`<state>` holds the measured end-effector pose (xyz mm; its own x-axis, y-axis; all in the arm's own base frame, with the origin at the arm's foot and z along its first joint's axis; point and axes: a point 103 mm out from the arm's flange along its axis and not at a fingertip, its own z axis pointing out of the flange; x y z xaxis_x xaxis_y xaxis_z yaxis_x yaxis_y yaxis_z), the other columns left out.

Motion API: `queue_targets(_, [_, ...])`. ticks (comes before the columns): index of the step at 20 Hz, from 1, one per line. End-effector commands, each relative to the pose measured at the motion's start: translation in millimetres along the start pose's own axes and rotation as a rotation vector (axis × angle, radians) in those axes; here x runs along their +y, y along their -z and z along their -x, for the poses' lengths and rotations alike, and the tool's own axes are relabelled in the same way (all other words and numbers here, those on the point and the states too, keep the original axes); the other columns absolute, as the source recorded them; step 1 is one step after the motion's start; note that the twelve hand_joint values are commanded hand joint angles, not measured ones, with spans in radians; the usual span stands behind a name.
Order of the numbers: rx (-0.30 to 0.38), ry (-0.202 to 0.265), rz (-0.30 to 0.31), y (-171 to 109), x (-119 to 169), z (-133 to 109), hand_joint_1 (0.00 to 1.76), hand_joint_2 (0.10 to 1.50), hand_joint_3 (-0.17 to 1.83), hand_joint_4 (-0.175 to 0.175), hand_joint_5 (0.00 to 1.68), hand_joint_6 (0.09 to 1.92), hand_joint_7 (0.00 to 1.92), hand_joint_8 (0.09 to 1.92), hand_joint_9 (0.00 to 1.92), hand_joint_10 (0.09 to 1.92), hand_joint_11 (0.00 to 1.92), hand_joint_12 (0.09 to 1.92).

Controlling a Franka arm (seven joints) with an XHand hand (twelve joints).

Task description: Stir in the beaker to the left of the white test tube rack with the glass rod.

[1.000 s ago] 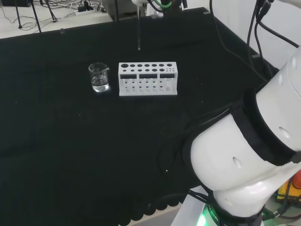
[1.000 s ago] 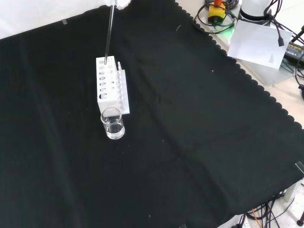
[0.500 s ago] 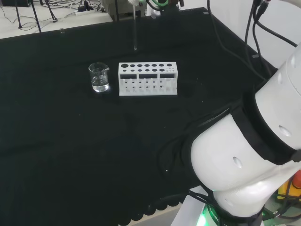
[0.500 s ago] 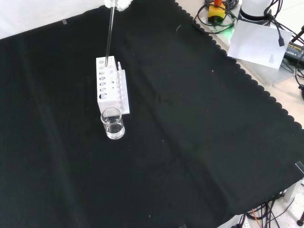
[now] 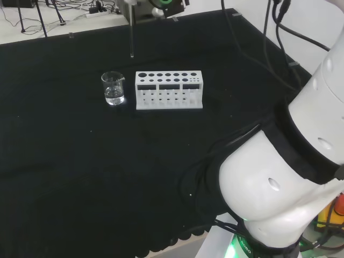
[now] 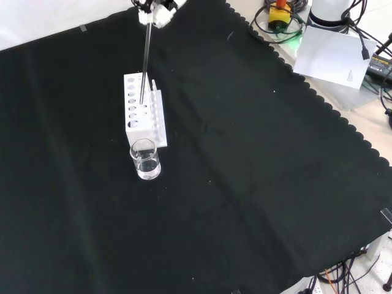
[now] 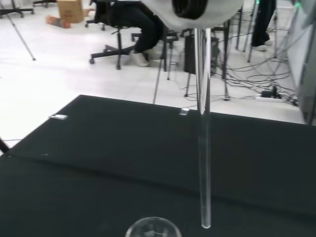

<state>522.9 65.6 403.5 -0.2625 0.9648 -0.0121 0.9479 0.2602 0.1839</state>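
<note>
- Head view, left to right: the beaker (image 5: pixel 113 88) stands on the black cloth (image 5: pixel 80 177) with a little clear liquid in it; the glass rod (image 5: pixel 131 32) hangs upright above and behind it; the white rack (image 5: pixel 169 90) stands just right of the beaker.
- Change: half a second ago the rod hung over the rack's left end; it now lies farther left, nearer the beaker, so the carry toward the stirring place is well advanced, though the tip is not yet inside the rim.
- Front view: the hand (image 6: pixel 156 8) enters at the top edge and pinches the rod's upper end, fingers curled round it; the rod's tip shows in front of the rack.
- Wrist view: the tip hangs just beside the beaker's rim (image 7: pixel 152 228), still above it.
- Surface and room: the cloth has a scalloped edge; beyond it lie cables (image 5: pixel 97 8), office chairs (image 7: pixel 123 29) and a pale floor.
</note>
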Motion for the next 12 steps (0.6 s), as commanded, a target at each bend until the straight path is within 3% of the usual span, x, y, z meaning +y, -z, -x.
queue_targets(1, [0.033, 0.109, 0.007, -13.3, 23.4, -34.3, 1.3, 1.0, 0.1, -0.175, 1.15, 0.43, 1.16, 1.04, 1.59, 0.94, 1.42, 1.12])
queue_targets(12, [0.076, 0.188, -0.015, -52.6, 54.9, -51.5, 1.3, 1.01, 0.09, -0.175, 1.15, 0.42, 1.16, 1.03, 1.59, 0.94, 1.42, 1.12])
